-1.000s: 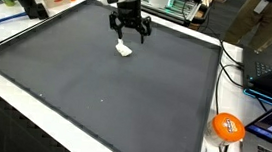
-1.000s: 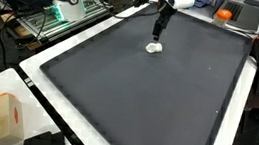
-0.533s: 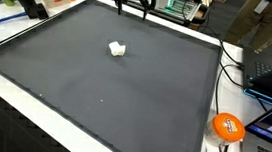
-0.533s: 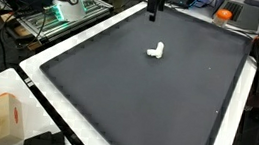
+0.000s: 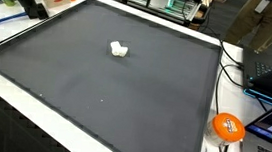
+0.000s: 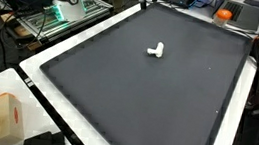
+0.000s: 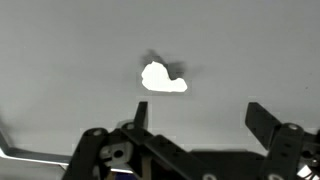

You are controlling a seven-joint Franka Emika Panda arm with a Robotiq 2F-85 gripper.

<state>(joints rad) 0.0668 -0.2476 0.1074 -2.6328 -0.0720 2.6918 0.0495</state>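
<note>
in the wrist view our gripper [image 7: 200,125] hangs open and empty above the mat, and we see its two fingers [image 7: 265,122] spread wide at the bottom edge. a small white piece [image 7: 161,77] lies on the mat beyond the fingertips, touching neither. in an exterior view the white piece [image 5: 118,50] sits on the far half of the dark mat [image 5: 123,105], about midway across. a clear jar with an orange lid [image 5: 228,126] rests off the mat at the near right.
</note>
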